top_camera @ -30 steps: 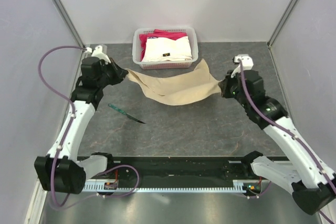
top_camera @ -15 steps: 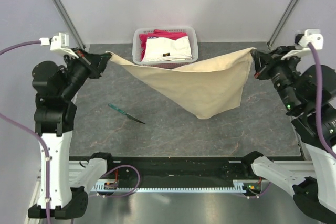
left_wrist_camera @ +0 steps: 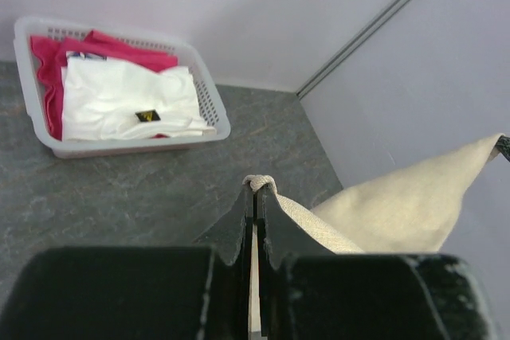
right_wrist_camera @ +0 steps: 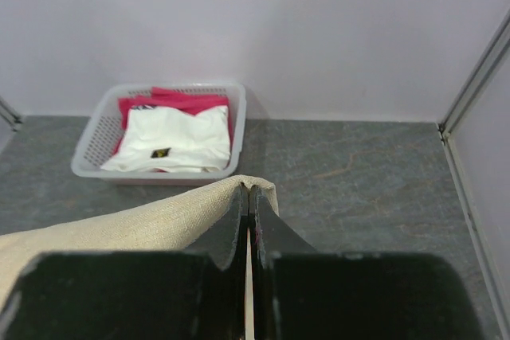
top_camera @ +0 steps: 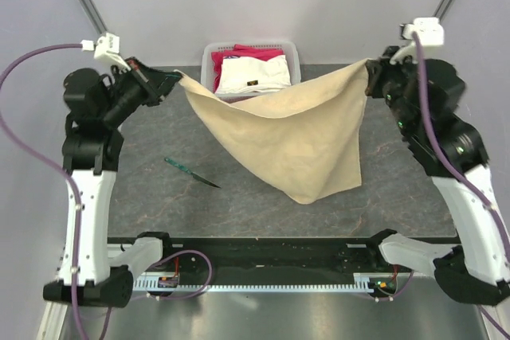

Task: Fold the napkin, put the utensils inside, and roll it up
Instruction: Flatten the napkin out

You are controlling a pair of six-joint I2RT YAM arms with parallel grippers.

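The left hand is raised at about 10 o'clock over the desk, its two fingers pressed together on one corner of the napkin. In the left wrist view, a small fold of tan cloth pokes out above the closed fingertips and the rest of the napkin drops away toward 4 o'clock. The right hand is held up at about 2 o'clock and is likewise clamped tight on the opposite upper corner. In its own view, the cloth edge sits pinched between the fingers and the napkin runs off toward 8 o'clock. Between the two hands the napkin hangs spread out, with its top edge sagging in a shallow curve and its body tapering to a low corner pointing toward 6 o'clock, a little right of the desk's middle. Whether that corner touches the desk cannot be told. The knife lies flat on the desk at about 8 o'clock, apart from the napkin, with its teal handle toward 10 o'clock and its dark blade tip toward 4 o'clock. At 12 o'clock, against the back wall, stands a white basket holding a white folded cloth on top of a pink-red cloth. From above, the napkin's top edge crosses in front of the basket's near side.
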